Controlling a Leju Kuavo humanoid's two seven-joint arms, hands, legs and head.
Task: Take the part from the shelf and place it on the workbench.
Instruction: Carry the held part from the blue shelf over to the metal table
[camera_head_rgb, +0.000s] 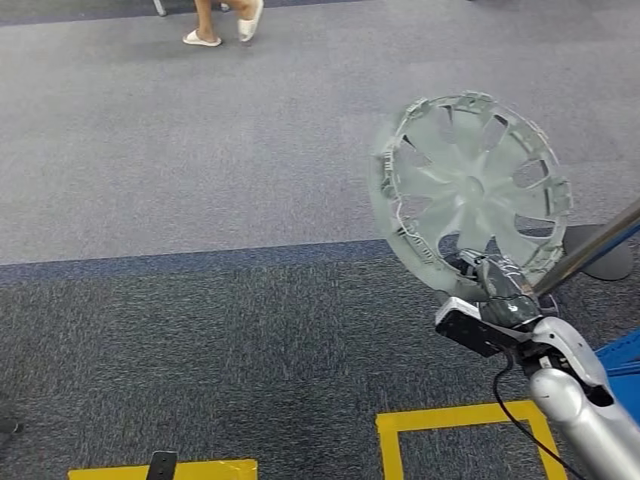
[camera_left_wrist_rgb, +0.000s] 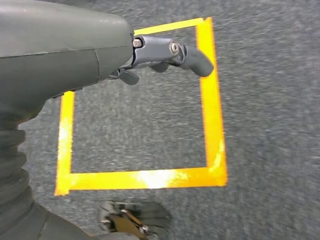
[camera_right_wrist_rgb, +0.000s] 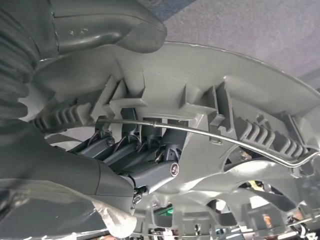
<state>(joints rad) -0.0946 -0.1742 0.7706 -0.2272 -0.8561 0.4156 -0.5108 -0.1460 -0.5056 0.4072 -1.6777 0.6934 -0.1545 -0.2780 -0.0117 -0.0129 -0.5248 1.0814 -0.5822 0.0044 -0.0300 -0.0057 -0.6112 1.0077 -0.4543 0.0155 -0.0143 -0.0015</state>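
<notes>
Grey plastic wheel cover carried over grey carpet, gripped at its lower rim by the right hand.

The floor is speckled grey carpet (camera_head_rgb: 226, 330) with a paler band beyond and squares of yellow floor tape (camera_head_rgb: 453, 420); a person's feet in pale sandals (camera_head_rgb: 223, 25) stand at the far edge. The round, spoked, silver-grey plastic wheel cover (camera_head_rgb: 472, 185) stands nearly upright in the air, ribbed back facing the robot, spokes easy to separate. The right hand (camera_head_rgb: 490, 285) clamps its bottom edge, dark fingers (camera_right_wrist_rgb: 128, 155) reaching behind the rim's wire ring. The left hand (camera_left_wrist_rgb: 166, 52) hangs over a taped square, holding nothing, fingers mostly hidden behind its cover.
</notes>
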